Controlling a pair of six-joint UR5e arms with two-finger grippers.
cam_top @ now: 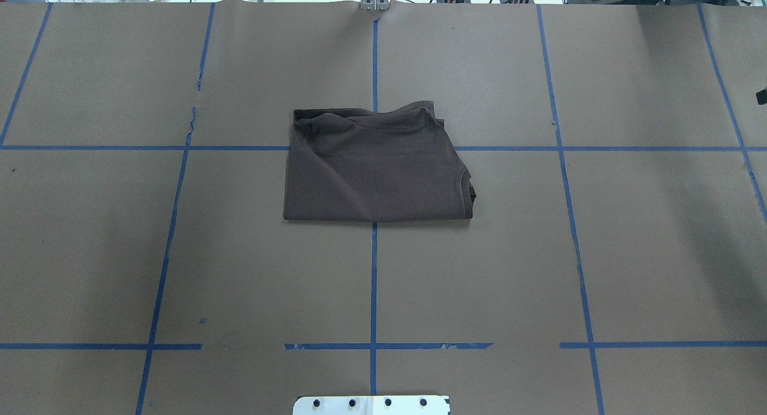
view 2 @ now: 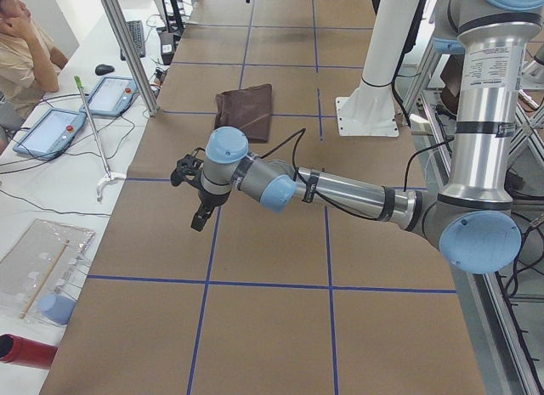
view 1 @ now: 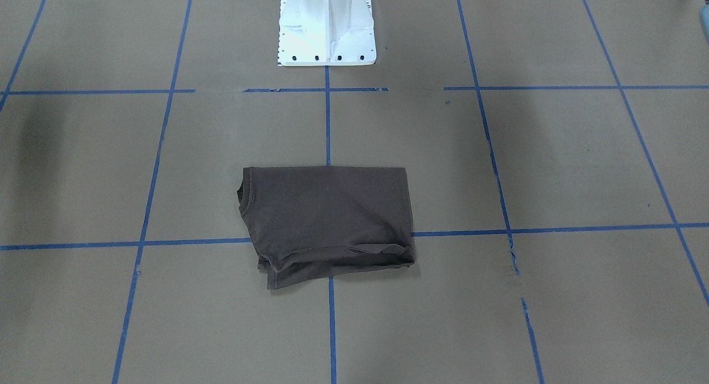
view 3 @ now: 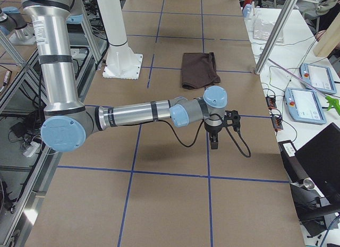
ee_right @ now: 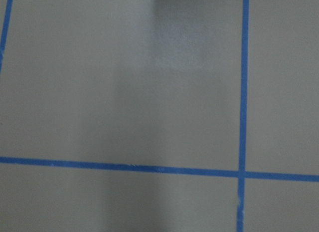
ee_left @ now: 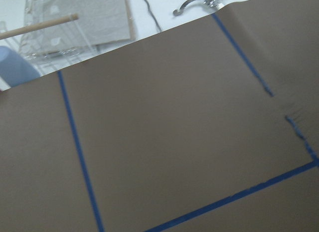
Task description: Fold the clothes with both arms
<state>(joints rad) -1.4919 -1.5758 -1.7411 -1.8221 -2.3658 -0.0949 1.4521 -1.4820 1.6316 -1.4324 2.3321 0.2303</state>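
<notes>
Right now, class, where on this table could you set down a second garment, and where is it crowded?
Bare paper lies between the folded T-shirt and the white pedestal base, and on either side of the shirt. Crowded: toward either end, where the left end effector and right end effector hang.

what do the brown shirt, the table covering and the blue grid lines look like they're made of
T-shirt: soft matte knit, likely cotton jersey; it lies in loose wrinkles and has stitched hems.
Table covering: looks like matte brown kraft paper; its thin sheet edge shows at the far side.
Grid lines: probably blue masking tape, with torn, broken stretches.
</notes>
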